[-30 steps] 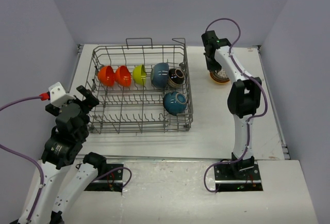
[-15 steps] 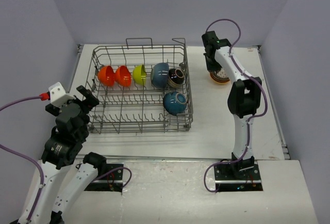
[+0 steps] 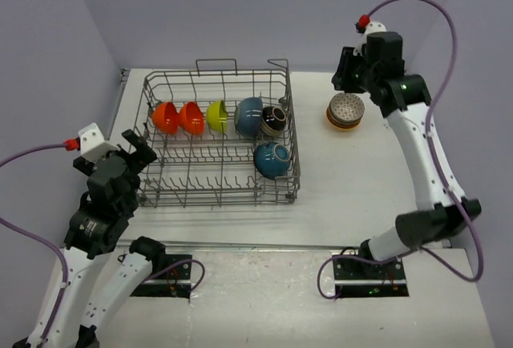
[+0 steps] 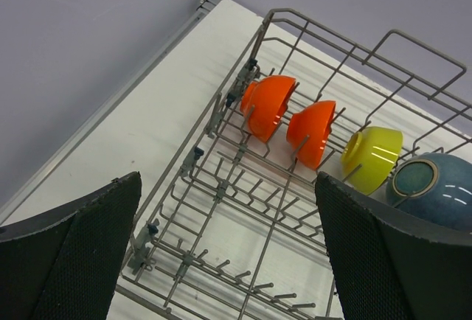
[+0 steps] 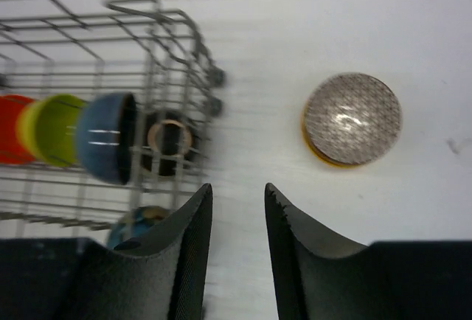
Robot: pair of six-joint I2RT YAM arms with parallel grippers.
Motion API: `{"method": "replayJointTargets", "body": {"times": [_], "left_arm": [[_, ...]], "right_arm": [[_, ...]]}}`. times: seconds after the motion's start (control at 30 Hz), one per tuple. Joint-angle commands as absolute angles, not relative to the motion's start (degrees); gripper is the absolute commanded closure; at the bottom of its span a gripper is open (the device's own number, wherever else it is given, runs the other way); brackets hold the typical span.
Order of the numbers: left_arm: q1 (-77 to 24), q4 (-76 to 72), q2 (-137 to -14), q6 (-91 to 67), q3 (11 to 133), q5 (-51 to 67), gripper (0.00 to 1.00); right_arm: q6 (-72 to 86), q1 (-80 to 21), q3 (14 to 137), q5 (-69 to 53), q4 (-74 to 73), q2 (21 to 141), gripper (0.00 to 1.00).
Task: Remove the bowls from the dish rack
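1. The left gripper (image 4: 227, 183) has its fingers (image 4: 74, 261) spread wide and holds nothing. It hangs off the left end of the dish rack (image 4: 243, 209), touching none of it.
2. The right gripper (image 5: 237, 187) has its fingers (image 5: 295, 261) only a narrow gap apart and is also empty. It is raised above the table (image 3: 361, 188), between the rack and a stack of bowls (image 5: 352, 119).
3. That stack stands upright on the table just right of the rack, a patterned bowl on top.
4. The rack's longer side runs left to right across the table.
5. Along its far row, on edge between the tines, stand two orange-red bowls (image 4: 269, 106), a lime bowl (image 4: 372, 158), a blue bowl (image 4: 435, 187) and a black bowl (image 5: 168, 139).
6. The blue one's foot ring faces the left arm.
7. A second blue bowl (image 3: 272, 159) sits tilted one row nearer, at the right end.
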State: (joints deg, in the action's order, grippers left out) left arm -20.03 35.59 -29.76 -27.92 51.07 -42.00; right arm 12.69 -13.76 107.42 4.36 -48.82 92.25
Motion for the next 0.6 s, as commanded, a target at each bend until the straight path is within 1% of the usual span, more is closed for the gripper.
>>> {"method": "replayJointTargets", "body": {"times": [0.0,0.1,0.13,0.17,0.2,0.27,0.33,0.4,0.47,0.5,0.57], "left_arm": [[-20.4,34.9,-31.5,-29.0,54.3,-39.3,0.00],[-20.4,34.6,-33.7,-29.1,55.4,-37.1,0.00],[-20.4,34.7,-34.4,-29.3,55.8,-36.4,0.00],[-20.4,34.8,-35.1,-29.4,56.5,-35.2,0.00],[-20.4,34.8,-36.4,-29.4,56.9,-34.6,0.00],[-20.4,34.3,-37.6,-29.4,57.6,-33.1,0.00],[-20.4,33.8,-39.3,-29.3,58.3,-32.4,0.00],[-20.4,33.4,-40.9,-28.7,59.2,-31.4,0.00],[-20.4,33.2,-42.2,-27.8,60.1,-30.7,0.00],[-20.4,33.3,-43.5,-27.3,61.0,-29.8,0.00],[-20.4,33.7,-44.8,-26.9,61.9,-29.2,0.00]], "right_arm": [[17.9,-13.6,99.7,-13.2,-37.4,83.6,0.63],[21.1,-13.8,94.1,-19.8,-32.0,79.9,0.59],[22.1,-13.8,92.5,-24.2,-29.9,78.9,0.56],[23.8,-13.8,87.9,-26.5,-27.2,77.9,0.55],[27.8,-13.9,85.8,-28.8,-21.3,77.0,0.55],[32.1,-14.1,81.0,-35.8,-15.9,75.9,0.55],[37.1,-15.8,79.8,-38.0,-10.7,76.9,0.55],[38.9,-19.2,80.6,-35.7,-10.0,78.4,0.54],[39.3,-21.7,82.4,-31.1,-10.5,80.8,0.54],[39.1,-23.8,83.0,-26.5,-11.6,81.6,0.54],[39.5,-26.2,83.1,-23.0,-11.6,83.1,0.54]]}}
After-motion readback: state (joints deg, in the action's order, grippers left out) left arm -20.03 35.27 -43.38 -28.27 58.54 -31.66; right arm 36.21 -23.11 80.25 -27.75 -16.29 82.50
